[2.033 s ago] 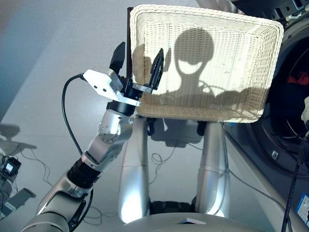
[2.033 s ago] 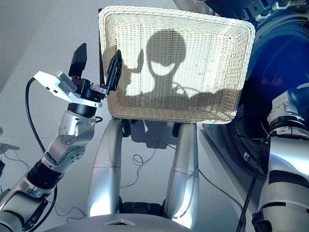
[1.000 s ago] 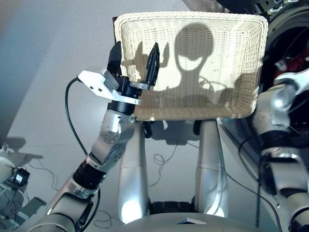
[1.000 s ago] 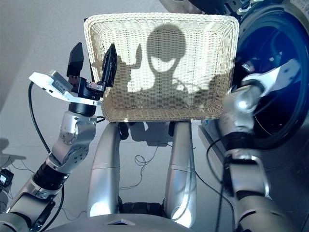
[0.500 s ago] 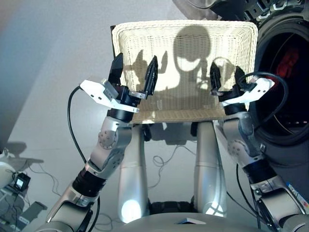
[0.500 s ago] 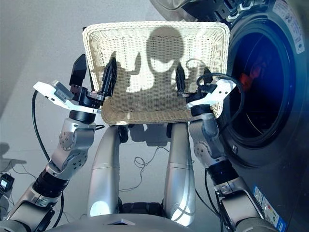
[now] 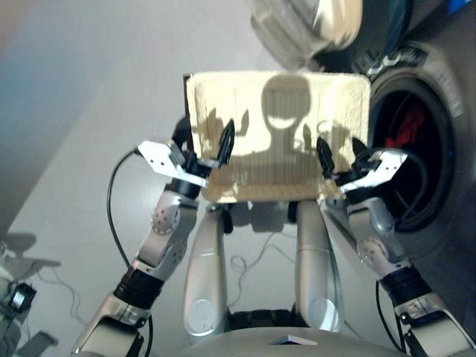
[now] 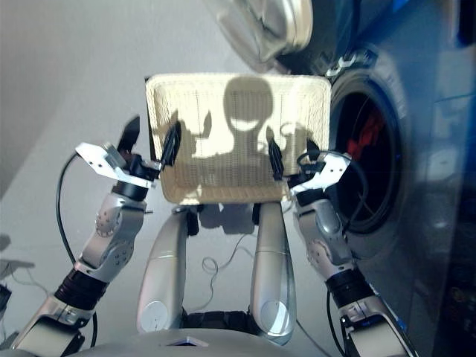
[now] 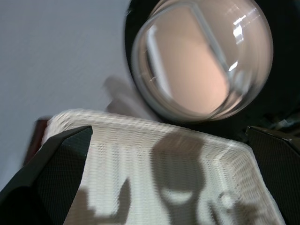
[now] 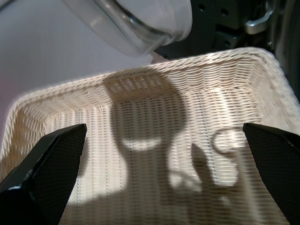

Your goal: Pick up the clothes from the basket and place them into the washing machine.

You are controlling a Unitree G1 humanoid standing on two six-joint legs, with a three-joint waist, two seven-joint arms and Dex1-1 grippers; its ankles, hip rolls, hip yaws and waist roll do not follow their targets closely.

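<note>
From the head camera, the basket [image 7: 277, 97] sits straight ahead, a cream wicker tray with rounded corners and nothing visible inside but shadow. The left claw [image 7: 204, 145] hangs over its near left corner, fingers spread, one outside the left rim and one over the weave. The right claw [image 7: 340, 155] hangs over the near right corner, also spread, with its outer finger close to the basket's right rim. Between the two claws the middle of the basket is open. Just right of the basket stands the washing machine [image 7: 435, 89], its round opening dark, and a red garment [image 7: 405, 128] shows inside the drum. The round glass door [image 7: 309, 26] stands swung open beyond the basket's far edge. Grey floor [image 7: 82, 111] lies open to the left of the basket.

From the left wrist, the two black fingers [image 9: 56, 178] stand wide apart, and the basket's far rim [image 9: 140, 123] runs between them. Beyond that rim the glass door [image 9: 201, 56] fills the space, with bare floor to one side.

From the right wrist, the fingers [image 10: 44, 173] are again wide apart over the basket's woven bottom [image 10: 150, 154]. The far rim and one rounded corner [image 10: 262, 58] lie close to the machine's dark front, and the door's edge [image 10: 140, 23] overhangs the far side.
</note>
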